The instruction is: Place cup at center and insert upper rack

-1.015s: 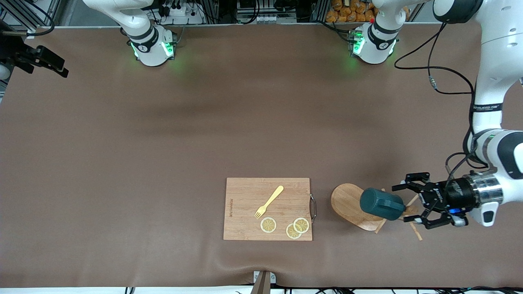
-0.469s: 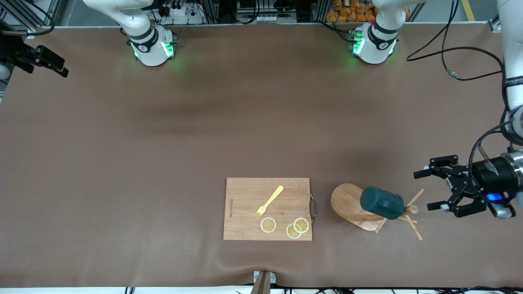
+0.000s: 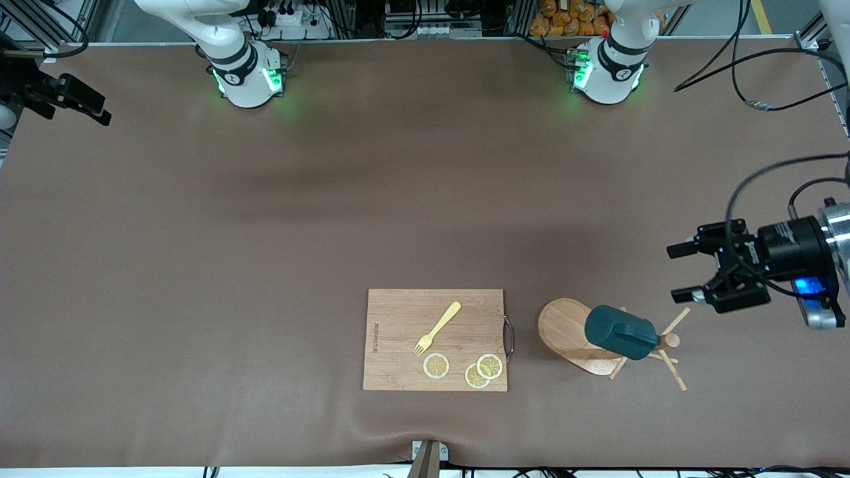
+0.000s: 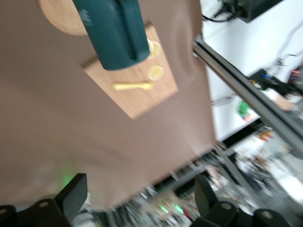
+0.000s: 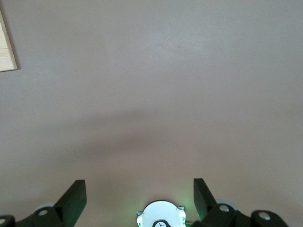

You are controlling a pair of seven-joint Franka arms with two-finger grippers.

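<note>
Near the front edge of the brown table point(image 3: 265, 219), toward the left arm's end, the wooden mug tree point(image 3: 571, 335) stands upright, its oval base flat and its thin pegs splayed above the cloth. The dark teal mug point(image 3: 621, 332) hangs on a peg, above the base; its handle shows as a ridge along the top. In the left wrist view the mug point(image 4: 113, 30) fills the foreground with the oval base point(image 4: 59, 16) just beside it.

At about nine o'clock from the mug tree, the rectangular cutting board point(image 3: 435, 339) lies flat with a metal handle on the edge facing the tree. On it rest a yellow fork point(image 3: 437, 328) and three lemon slices point(image 3: 436, 366).

The left gripper point(image 3: 684, 272) hangs in the air at roughly two o'clock from the mug, over bare cloth, its jaws spread and holding nothing. The right gripper point(image 5: 139, 196), seen at the top left of the front view, waits over bare table, jaws released, empty.
</note>
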